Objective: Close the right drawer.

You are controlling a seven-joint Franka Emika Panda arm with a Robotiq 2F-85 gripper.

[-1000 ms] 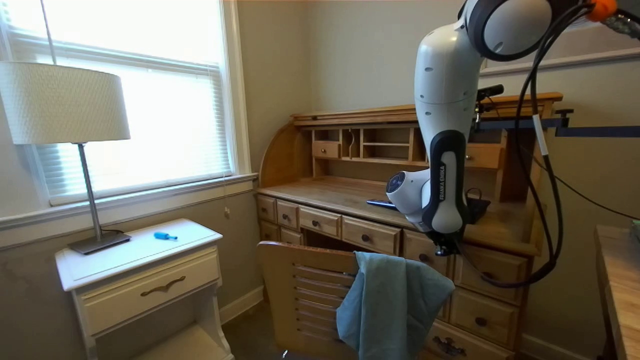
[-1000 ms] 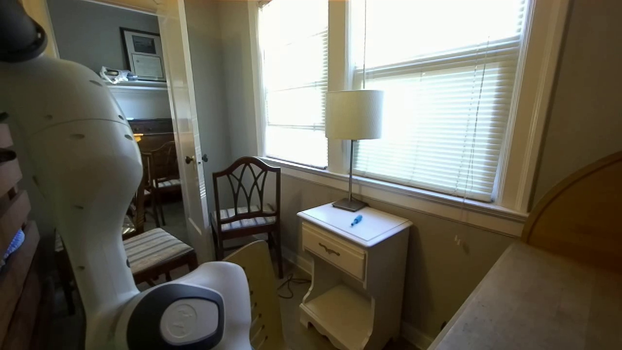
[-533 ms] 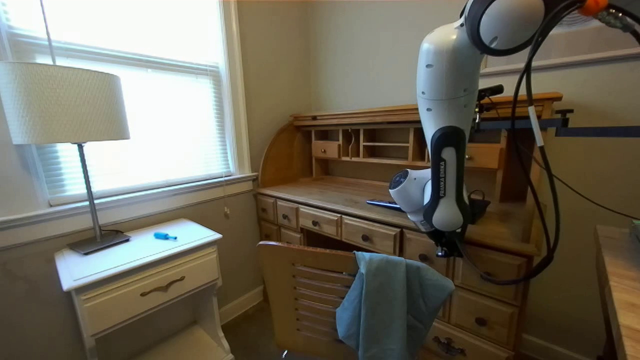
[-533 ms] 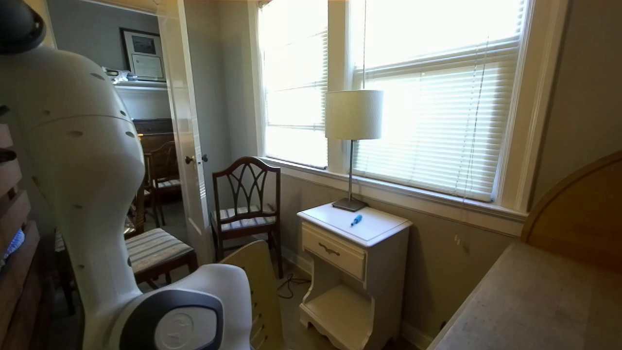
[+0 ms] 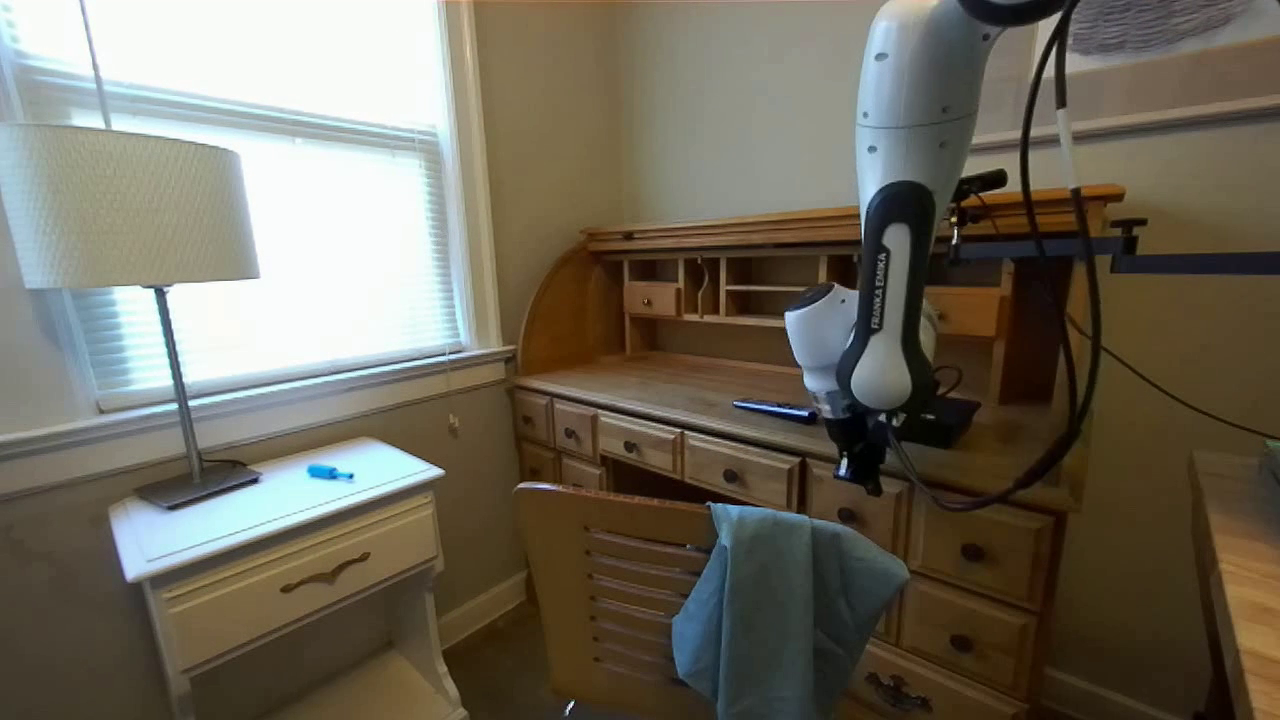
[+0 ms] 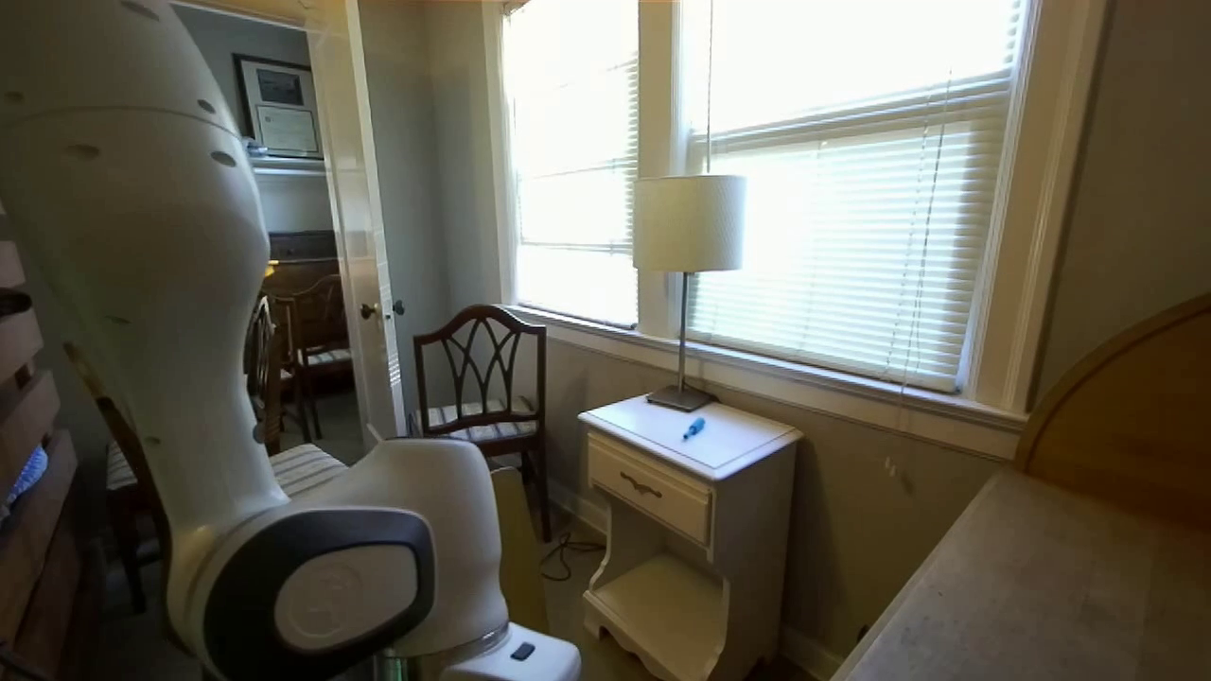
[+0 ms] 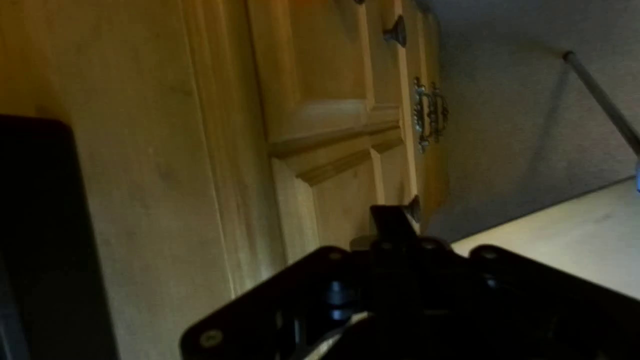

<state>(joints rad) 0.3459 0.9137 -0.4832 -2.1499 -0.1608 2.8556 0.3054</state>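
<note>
The right drawer (image 5: pixel 740 472) seems to be the shallow, wide one of honey-orange wood with a dark knob, right of the desk's kneehole. Its front looks about level with its neighbours in an exterior view. I cannot pick it out in the wrist view. My gripper (image 5: pixel 860 487) is in front of the desk's right-hand column, near the top edge of that drawer and above the draped chair. In the wrist view my gripper (image 7: pixel 392 212) is shut and empty, with its fingertips together over the drawer fronts. A knob (image 7: pixel 414 207) shows just beyond the tips. The gripper is hidden in an exterior view.
A chair (image 5: pixel 560 580) with a blue-green cloth (image 5: pixel 790 610) stands before the desk. A dark flat object (image 5: pixel 775 410) and a black box (image 5: pixel 935 422) lie on the desktop (image 5: pixel 660 375). A white nightstand (image 5: pixel 300 510) holds a lamp (image 5: pixel 180 380) and a blue item (image 5: pixel 330 472).
The forearm has risen and shifted right in an exterior view. The gripper has turned and moved slightly left and up, uncovering more of the desktop items. No drawer has visibly moved.
</note>
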